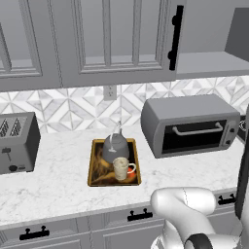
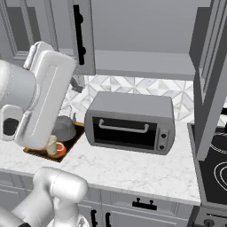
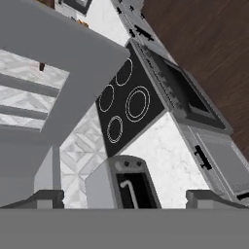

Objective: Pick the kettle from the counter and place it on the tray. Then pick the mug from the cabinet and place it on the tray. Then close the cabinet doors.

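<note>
Gripper point(image 3: 124, 197) hung wide open and empty, up beside the cabinet point(image 2: 142, 62), since kettle point(image 1: 115, 147) and mug point(image 1: 120, 168) already sat together on the tray point(image 1: 97, 181), leaving the cabinet doors point(image 1: 116, 39) to close.

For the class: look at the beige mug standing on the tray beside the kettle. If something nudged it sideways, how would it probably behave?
The mug stands upright on a flat base, so a low nudge would probably slide it across the tray. It looks taller than wide, so a push near its rim might tip it. The kettle sits close behind it, so a push that way would likely knock the two together.
</note>
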### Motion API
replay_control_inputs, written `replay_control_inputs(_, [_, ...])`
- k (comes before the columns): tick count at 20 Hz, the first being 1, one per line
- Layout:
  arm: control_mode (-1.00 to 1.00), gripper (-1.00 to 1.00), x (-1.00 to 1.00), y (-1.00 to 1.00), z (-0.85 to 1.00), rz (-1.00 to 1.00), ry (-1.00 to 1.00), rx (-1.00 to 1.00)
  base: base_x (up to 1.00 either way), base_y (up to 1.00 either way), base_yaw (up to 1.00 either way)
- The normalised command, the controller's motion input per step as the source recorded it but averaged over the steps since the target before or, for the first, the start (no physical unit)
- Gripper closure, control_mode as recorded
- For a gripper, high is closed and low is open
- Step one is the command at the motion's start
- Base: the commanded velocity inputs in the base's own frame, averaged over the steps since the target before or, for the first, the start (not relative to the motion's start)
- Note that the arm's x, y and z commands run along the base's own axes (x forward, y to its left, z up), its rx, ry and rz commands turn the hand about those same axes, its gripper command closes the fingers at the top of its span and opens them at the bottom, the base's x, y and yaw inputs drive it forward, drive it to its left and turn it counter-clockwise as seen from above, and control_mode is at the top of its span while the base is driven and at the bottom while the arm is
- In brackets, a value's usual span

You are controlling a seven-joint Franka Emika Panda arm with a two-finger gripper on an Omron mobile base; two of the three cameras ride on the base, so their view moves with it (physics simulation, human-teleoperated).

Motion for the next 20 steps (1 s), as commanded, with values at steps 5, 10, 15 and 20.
replay_control_inputs(5, [-1.0,-1.0,0.03,-0.84,-0.2,0.0,-0.01,0.0,0.0,0.0,0.0])
replay_control_inputs(10, [-1.0,-1.0,0.15,-0.78,-0.21,-0.09,0.0,-0.01,0.0,0.0,0.0])
replay_control_inputs(15, [-1.0,-1.0,-0.03,-0.59,-0.3,-0.2,-0.18,-0.06,0.0,0.0,0.0])
replay_control_inputs(20, [-1.0,-1.0,-0.15,-0.31,-0.07,-0.33,-0.34,-0.11,0.0,0.0,0.0])
